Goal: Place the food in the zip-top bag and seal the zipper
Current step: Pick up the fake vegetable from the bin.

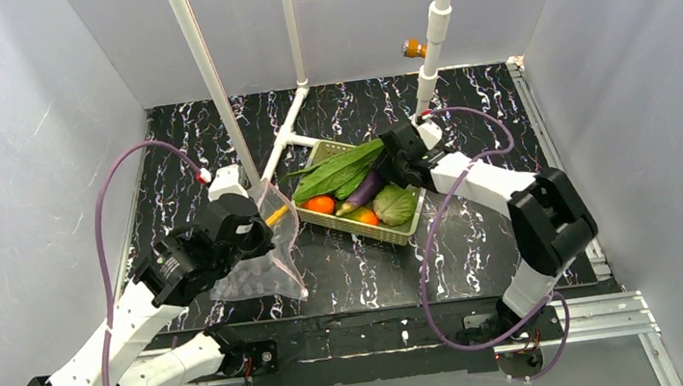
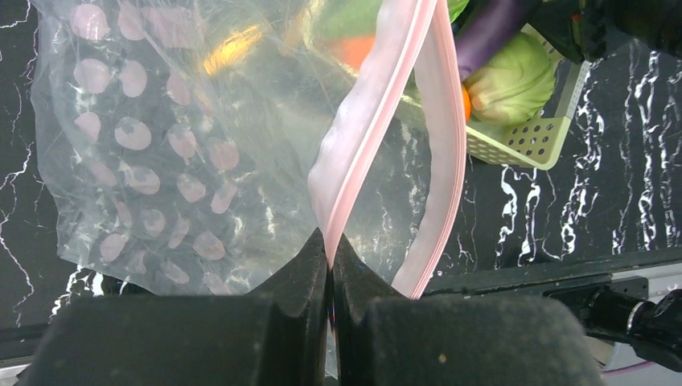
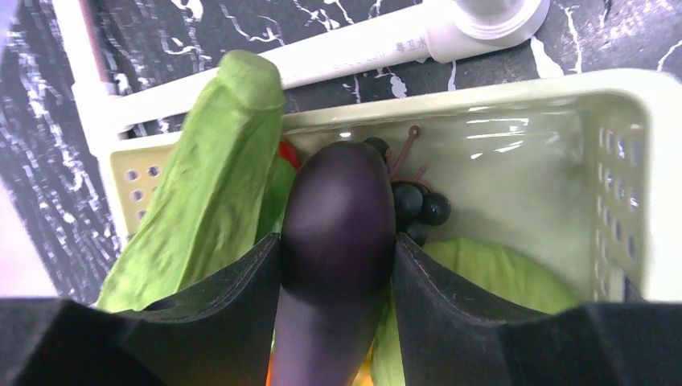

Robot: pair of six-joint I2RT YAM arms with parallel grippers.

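two robot arms reach over one black marbled table (image 1: 463, 101). one clear bag (image 1: 255, 279) with pale dots lies crumpled on the left side of the table, its mouth raised toward the basket. the left claw (image 2: 330, 261) is clamped on the bag's pink zipper strip (image 2: 374, 121) — both fingers meet with one lip of the mouth squeezed between them. the other lip curves away on its own, so the mouth gapes.

one pale yellow-green basket (image 1: 389, 233) sits at mid-table, just right of the bag's mouth. all three task foods are in it:
- one dark purple eggplant (image 3: 338, 209)
- one bunch of long green leaves (image 3: 217, 177), lying beside the eggplant and poking over the basket's far rim
- one pale green cabbage (image 3: 499, 273), touching the eggplant, in the corner of the basket nearest the right arm's base

the basket also holds two orange round fruits (image 1: 320, 205) and one small cluster of dark berries (image 3: 418, 209).

the right claw (image 3: 338, 265) is closed around the eggplant — one black finger presses each side of it, partway along its length, inside the basket.

three white pipes (image 1: 202, 63) rise at the back of the table.
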